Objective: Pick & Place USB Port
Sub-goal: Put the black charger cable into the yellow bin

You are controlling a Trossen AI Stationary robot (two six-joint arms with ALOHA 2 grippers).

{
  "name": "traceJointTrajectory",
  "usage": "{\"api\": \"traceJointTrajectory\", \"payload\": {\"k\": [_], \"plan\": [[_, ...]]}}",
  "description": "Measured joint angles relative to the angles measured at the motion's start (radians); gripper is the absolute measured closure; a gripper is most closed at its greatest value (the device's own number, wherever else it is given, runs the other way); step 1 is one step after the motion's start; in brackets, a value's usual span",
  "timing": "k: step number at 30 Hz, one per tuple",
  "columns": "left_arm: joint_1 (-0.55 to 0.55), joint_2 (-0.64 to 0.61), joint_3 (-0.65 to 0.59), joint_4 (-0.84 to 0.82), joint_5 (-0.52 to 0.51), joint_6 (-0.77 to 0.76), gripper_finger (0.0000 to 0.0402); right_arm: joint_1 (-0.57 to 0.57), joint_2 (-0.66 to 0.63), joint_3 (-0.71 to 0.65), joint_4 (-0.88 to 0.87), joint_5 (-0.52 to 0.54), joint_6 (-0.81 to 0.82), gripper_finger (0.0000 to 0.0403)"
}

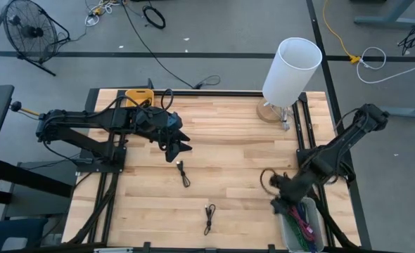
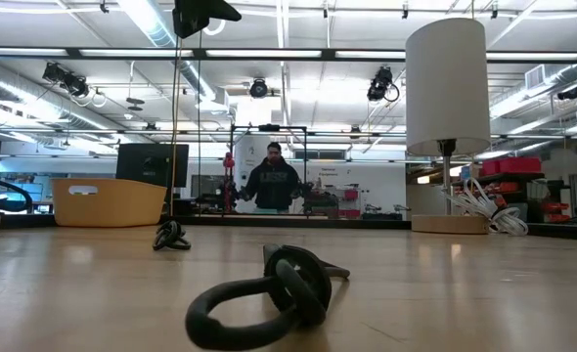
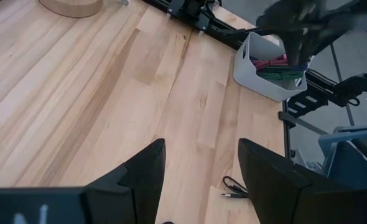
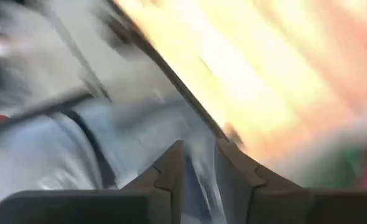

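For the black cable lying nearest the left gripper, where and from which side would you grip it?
Grip the black cable at mid-length, coming straight down from above. It lies flat on the table as a short, folded bundle, so fingers should straddle it crosswise. The left gripper, open, hovers just beyond its upper end.

lamp [image 1: 290, 70] on desk [image 1: 228, 133] far corner | cable [image 1: 183, 173] just beside left fingers [image 1: 183, 149] | bin [image 1: 300, 223] under right fingers [image 1: 281, 205]
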Motion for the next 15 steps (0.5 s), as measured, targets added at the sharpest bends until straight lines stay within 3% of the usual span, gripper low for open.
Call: {"api": "traceJointTrajectory", "payload": {"k": [5,11,15], "plan": [[0.0,0.001,0.0,0.001,0.0,0.0,0.0195,-0.054,-0.088,0.001,0.208,0.372,-0.319,0.0319],[0.0,0.001,0.0,0.001,0.0,-0.001,0.0195,-0.092,-0.124,0.002,0.6,0.766,-0.949,0.0319],[0.0,0.001,0.0,0.004,-0.008,0.001,0.0195,-0.12,-0.117,0.003,0.868,0.932,-1.35,0.0319]]}}
